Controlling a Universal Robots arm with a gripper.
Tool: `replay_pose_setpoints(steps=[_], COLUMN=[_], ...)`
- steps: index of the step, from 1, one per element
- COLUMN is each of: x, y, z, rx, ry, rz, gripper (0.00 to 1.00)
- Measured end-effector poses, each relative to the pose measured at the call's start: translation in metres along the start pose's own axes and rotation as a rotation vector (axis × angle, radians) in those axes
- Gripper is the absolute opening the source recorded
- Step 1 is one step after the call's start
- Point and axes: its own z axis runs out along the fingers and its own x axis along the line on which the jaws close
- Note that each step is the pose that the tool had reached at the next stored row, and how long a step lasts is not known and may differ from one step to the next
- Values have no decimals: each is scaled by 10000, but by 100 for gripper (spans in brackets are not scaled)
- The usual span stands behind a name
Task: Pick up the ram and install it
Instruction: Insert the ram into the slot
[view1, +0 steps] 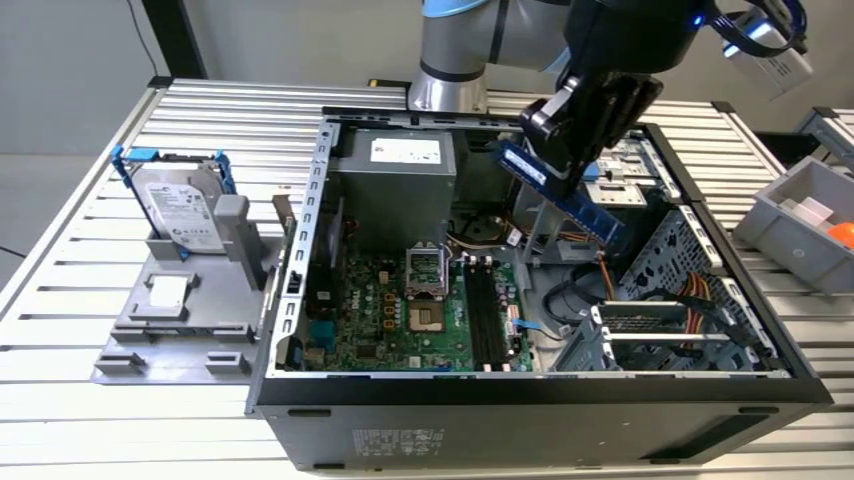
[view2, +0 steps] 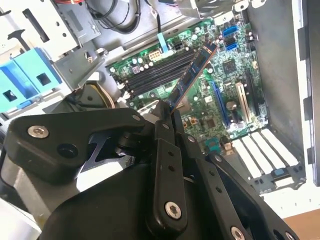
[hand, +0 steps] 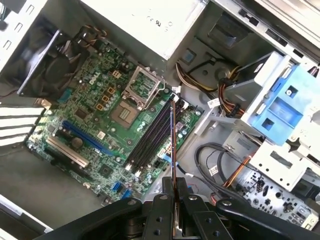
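The ram (view1: 561, 190), a long thin blue board, hangs tilted in the air above the open computer case, with my gripper (view1: 571, 150) shut on its upper part. In both wrist views the ram (view2: 192, 75) (hand: 173, 145) sticks out from between my black fingers (view2: 164, 131) (hand: 176, 192), over the green motherboard (view1: 400, 310). The black memory slots (view1: 483, 315) (hand: 150, 137) (view2: 160, 75) lie on the board below it, and the stick is well above them, touching nothing.
The case's metal walls (view1: 300, 250) ring the motherboard. A grey power supply (view1: 394, 170) sits at the back, a drive cage with orange cables (view1: 667, 300) on the exterior view's right. A hard drive with blue rails (view1: 180, 205) stands outside on a grey holder. A grey bin (view1: 801, 215) is far right.
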Motion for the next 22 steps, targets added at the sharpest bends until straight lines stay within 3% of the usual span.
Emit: replay_pose_setpoints(steps=[22], x=[0], y=[0], z=[4], rx=[-11], ry=[-5], rz=[3017], gripper=[0])
